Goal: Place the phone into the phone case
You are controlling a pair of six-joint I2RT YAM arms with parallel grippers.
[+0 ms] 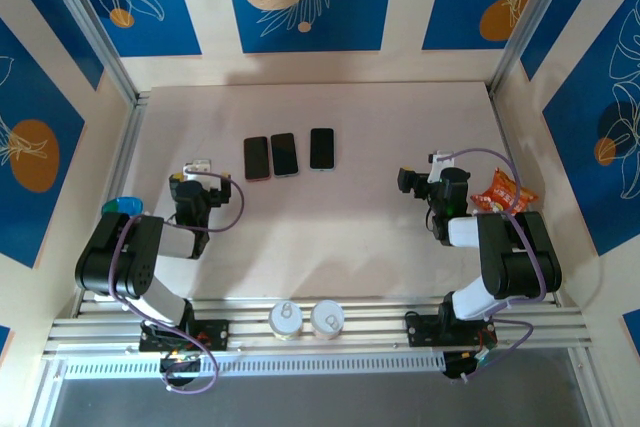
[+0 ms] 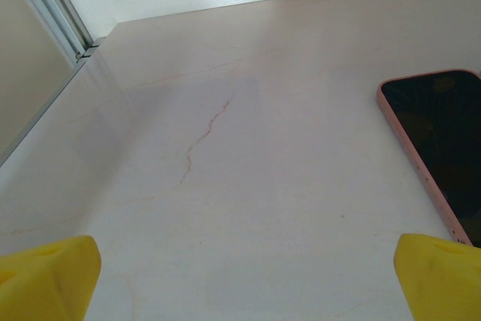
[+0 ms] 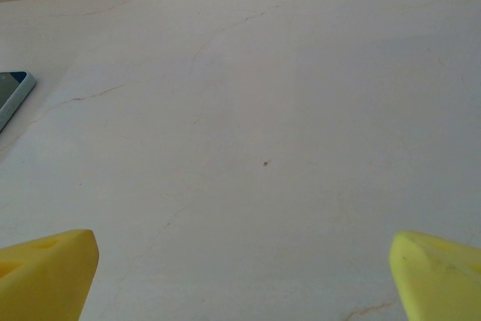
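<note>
Three dark flat slabs lie in a row at the back middle of the table. The left one has a raised pink rim (image 1: 257,158) (image 2: 440,140) and looks like a phone. The middle one is black with a pale rim and looks like a phone too. The right one has a pale blue rim (image 1: 321,148) (image 3: 11,92). My left gripper (image 1: 199,168) (image 2: 244,280) stands open over bare table, left of the pink-rimmed slab. My right gripper (image 1: 424,171) (image 3: 242,276) is open too, well right of the row, with nothing between its yellow fingertips (image 3: 49,272).
An orange snack packet (image 1: 505,192) lies by the right arm. Two white round lids (image 1: 286,319) (image 1: 327,319) sit on the front rail. Aluminium frame posts (image 1: 95,27) and patterned walls close in the table's left, right and back.
</note>
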